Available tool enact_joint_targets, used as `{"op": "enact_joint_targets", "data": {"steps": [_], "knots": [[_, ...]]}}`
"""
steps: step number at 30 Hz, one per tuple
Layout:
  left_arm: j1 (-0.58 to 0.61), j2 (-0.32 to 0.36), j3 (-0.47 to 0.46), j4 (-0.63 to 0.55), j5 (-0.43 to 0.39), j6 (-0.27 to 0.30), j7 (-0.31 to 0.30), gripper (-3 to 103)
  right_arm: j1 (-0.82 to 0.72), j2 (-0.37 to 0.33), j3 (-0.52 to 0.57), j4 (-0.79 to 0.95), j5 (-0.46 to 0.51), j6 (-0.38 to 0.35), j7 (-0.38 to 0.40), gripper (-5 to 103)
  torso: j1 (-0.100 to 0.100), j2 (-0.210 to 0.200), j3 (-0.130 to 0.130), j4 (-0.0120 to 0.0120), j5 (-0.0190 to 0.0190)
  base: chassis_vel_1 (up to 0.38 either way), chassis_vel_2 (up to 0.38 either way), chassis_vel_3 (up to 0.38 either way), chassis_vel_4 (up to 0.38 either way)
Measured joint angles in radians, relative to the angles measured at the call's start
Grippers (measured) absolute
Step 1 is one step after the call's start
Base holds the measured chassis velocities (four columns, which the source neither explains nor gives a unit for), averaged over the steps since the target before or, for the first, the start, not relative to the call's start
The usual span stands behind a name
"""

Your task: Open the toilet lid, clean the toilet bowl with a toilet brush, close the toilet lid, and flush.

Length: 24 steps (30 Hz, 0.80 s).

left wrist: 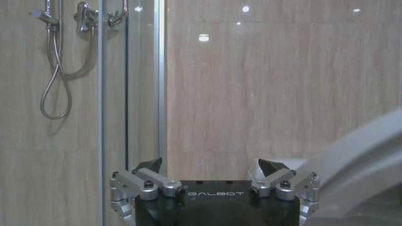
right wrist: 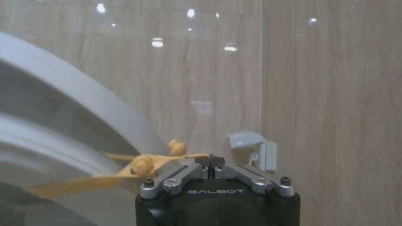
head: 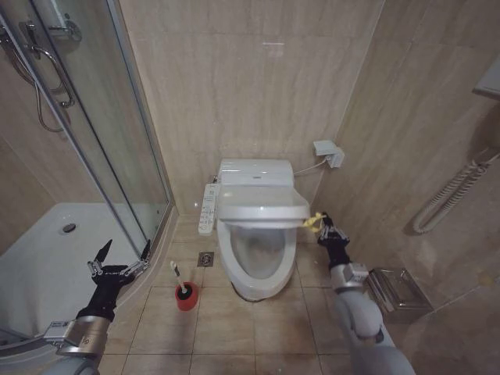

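One toilet bowl [head: 259, 254], white, its lid [head: 262, 207] and seat lifted partway off the rim, held tilted. Right gripper [head: 322, 224] sits at the lid's right front corner, fingers pinched together on a yellow tie [head: 313, 222] knotted to that raised edge; in the right wrist view the fingertips meet on the tie [right wrist: 150, 162], with the white curved lid [right wrist: 75, 103] sweeping up just beside them. One white wall socket box [right wrist: 251, 148] lies just beyond that gripper, on the tiled wall. One long white button panel [head: 208, 208] hangs on the bowl's far side from the right gripper; its markings are too small to read. Left gripper [head: 121, 258] hovers low, fingers spread wide apart and holding nothing, near the glass shower door [head: 117, 156]. One toilet brush [head: 178, 279], white stick and black head, stands tilted in one red cup [head: 186, 298] on the floor tiles, between the left gripper and the bowl, untouched. One square floor drain [head: 205, 258] lies just past the brush. One metal box [head: 398, 287] is mounted on the wall beside the right forearm. "GALBOT" is printed on each gripper body [left wrist: 215, 193].
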Motion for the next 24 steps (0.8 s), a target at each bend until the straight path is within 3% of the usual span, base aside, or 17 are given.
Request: {"op": "enact_joint_targets", "data": {"steps": [16, 24], "knots": [[0.0, 0.0, 0.0, 0.0, 0.0, 0.0, 0.0, 100, 0.246, -0.127, -0.059, -0.164, 0.073, -0.045, 0.03, 2, 0.0, 0.0, 0.0, -0.0009, 0.0003, 0.0, 0.0, 0.0, 0.0], [0.0, 0.0, 0.0, 0.0, 0.0, 0.0, 0.0, 100, 0.411, -0.154, -0.12, -0.253, 0.099, -0.075, 0.07, 2, 0.0, 0.0, 0.0, -0.0008, 0.0, 0.0, 0.0, 0.0, 0.0]]}}
